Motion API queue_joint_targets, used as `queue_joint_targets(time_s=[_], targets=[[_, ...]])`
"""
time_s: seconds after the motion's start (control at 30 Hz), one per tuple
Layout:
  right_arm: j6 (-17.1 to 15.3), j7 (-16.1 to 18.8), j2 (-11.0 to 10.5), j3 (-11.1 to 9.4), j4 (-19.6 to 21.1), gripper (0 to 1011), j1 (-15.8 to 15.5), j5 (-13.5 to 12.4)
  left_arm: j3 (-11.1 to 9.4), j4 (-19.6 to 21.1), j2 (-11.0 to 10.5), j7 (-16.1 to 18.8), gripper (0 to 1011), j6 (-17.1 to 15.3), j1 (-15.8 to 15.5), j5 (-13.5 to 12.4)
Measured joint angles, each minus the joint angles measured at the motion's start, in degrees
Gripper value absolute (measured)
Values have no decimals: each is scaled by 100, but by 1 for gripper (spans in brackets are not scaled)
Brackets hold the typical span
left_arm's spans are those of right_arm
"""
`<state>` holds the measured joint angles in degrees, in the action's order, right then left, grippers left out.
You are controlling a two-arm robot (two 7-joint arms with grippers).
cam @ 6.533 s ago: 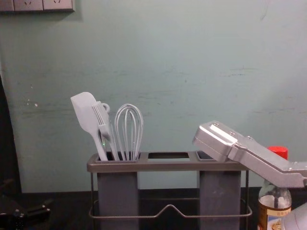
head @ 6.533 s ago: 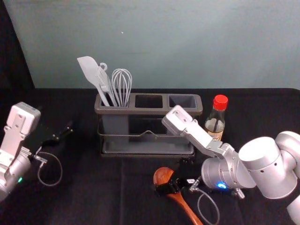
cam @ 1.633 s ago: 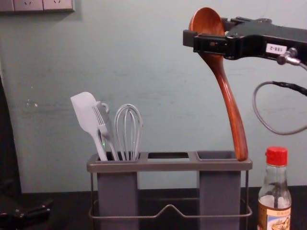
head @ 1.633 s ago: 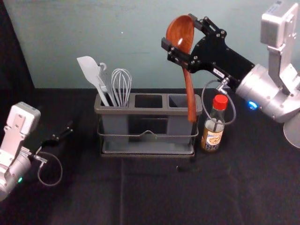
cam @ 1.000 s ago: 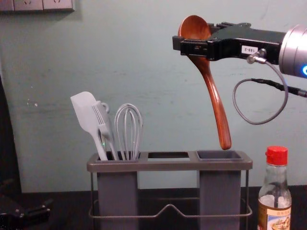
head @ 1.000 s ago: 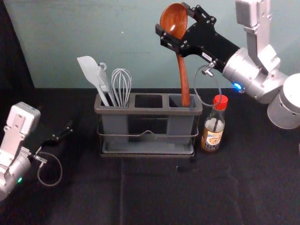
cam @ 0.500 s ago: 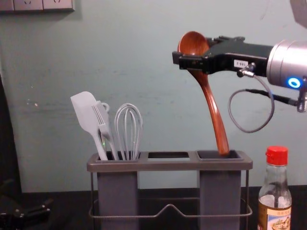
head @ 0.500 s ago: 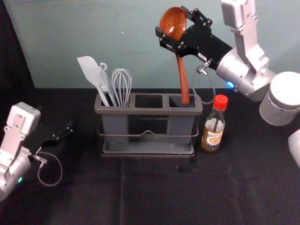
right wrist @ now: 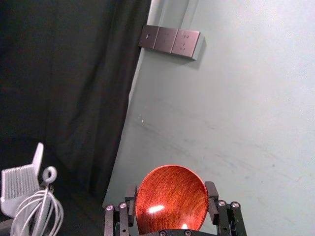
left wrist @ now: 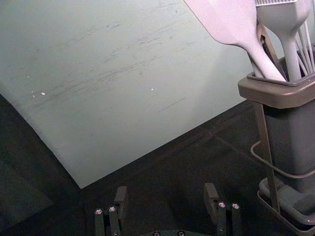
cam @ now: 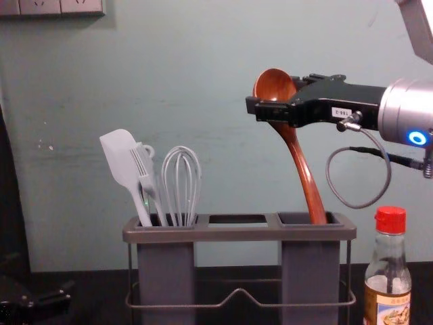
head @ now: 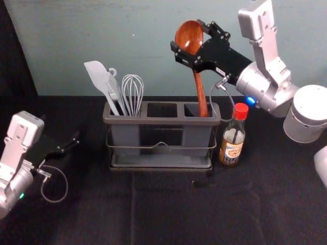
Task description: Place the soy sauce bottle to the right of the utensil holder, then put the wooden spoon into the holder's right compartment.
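1. My right gripper (head: 187, 34) grasps the wooden spoon (head: 200, 92) by its bowl, handle slanting down into the utensil holder's (head: 162, 122) right compartment (head: 196, 136).
2. The soy sauce bottle (head: 232, 141) stands upright just right of the holder.
3. I've got my left gripper (head: 60, 128) parked at left, fingers apart.

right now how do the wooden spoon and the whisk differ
The wooden spoon is reddish brown; the whisk is pale grey. The spoon has a solid bowl, the whisk open loops. The right gripper holds the spoon, while the whisk stands ungripped. Both point handle-down into the utensil holder.
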<state>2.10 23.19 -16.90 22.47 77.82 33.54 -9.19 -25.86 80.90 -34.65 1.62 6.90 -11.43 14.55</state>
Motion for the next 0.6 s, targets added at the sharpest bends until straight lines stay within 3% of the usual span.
queue_joint_targets(time_s=[0.6], targets=[[-636, 358, -514, -123, 858, 848, -407, -509, 0, 0, 0, 0, 1012, 0, 0, 0]])
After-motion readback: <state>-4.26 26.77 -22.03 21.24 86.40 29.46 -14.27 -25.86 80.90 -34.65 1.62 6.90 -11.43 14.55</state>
